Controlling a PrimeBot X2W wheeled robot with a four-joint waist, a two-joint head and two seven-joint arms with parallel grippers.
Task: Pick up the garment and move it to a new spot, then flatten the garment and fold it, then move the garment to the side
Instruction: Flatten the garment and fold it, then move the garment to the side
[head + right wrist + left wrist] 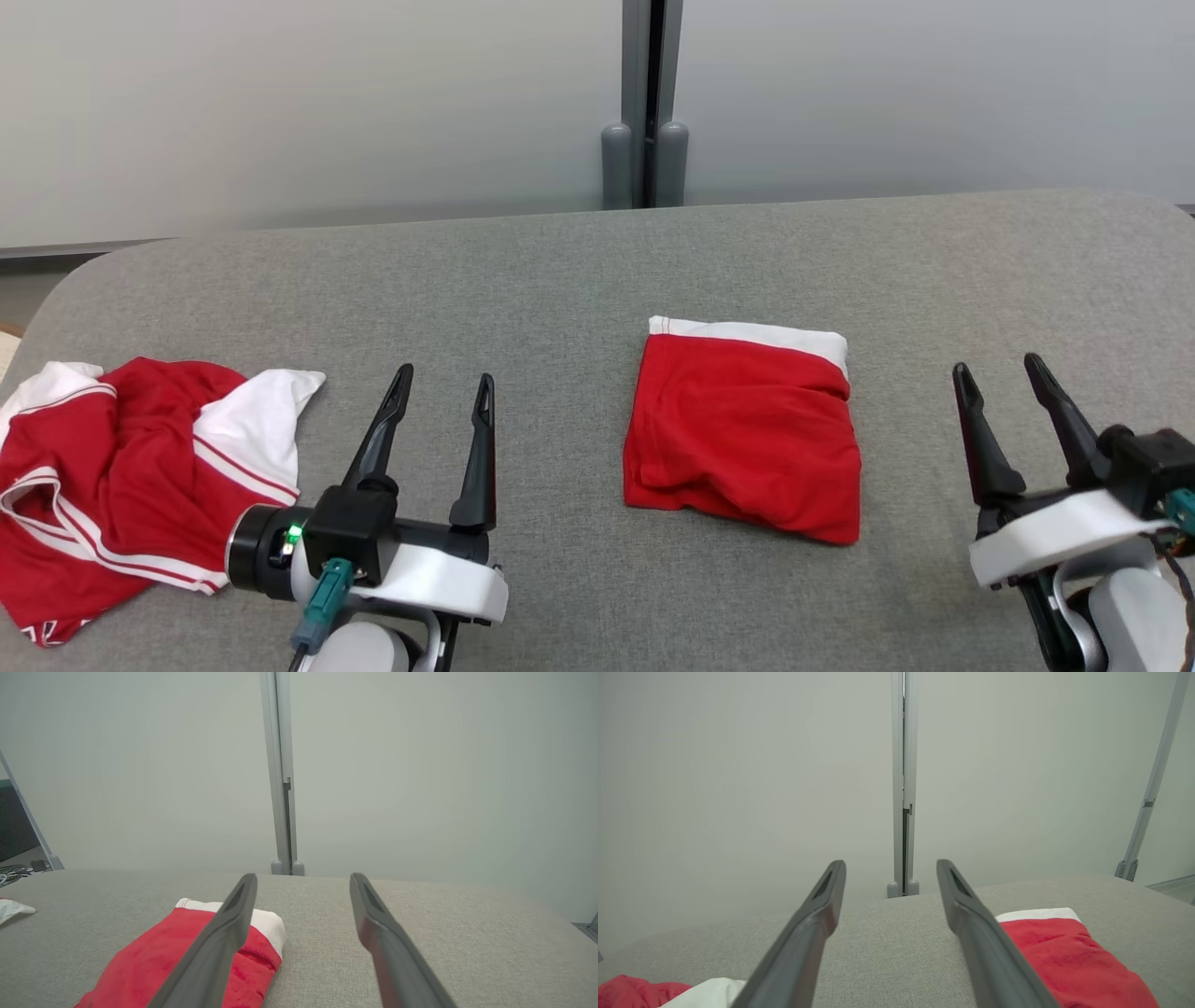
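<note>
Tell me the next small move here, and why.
Probably swing the right gripper toward the folded red garment and lower it onto the nearest edge. That garment lies folded just left of the gripper, which stands open and empty, and the folded red garment still has to be moved to the side.

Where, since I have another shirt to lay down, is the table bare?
Bare: the far strip of the table behind both garments, and the gap between the folded garment and the left fingers. Narrower: between the right fingers and the folded garment. Crowded: the near left, with the crumpled garment.
</note>
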